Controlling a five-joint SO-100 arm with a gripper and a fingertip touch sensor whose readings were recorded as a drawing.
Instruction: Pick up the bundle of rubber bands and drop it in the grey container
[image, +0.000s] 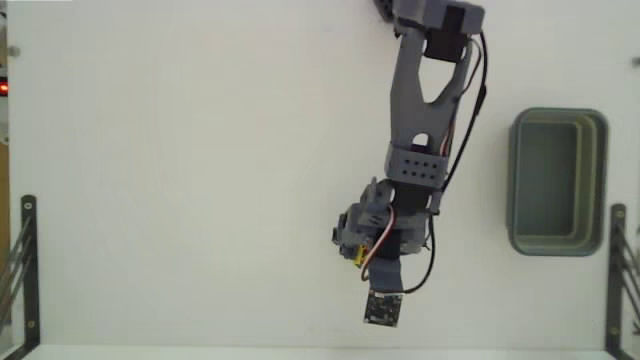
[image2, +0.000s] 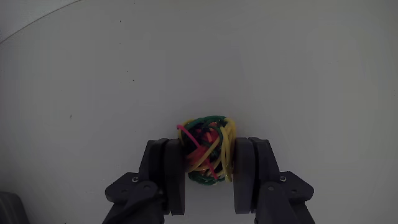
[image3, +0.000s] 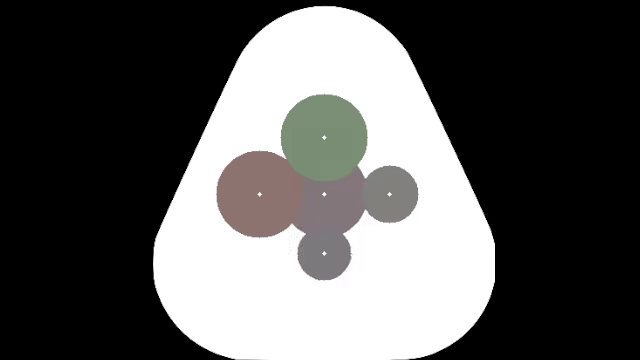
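Near the bench's lower edge: grasp made.
Hand clenches the bundle of rubber bands; carrying to the grey container remains.

Grey printed arm with a triangular cut-out and a perforated block, centre-right of the fixed view. Black, red and yellow cables alongside. Dark square circuit board at its lower end. Matte grey, blocky gripper.

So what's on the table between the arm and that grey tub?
Nothing: in the fixed view the white table is bare between the arm and the grey container. The bundle of rubber bands sits between the fingers.
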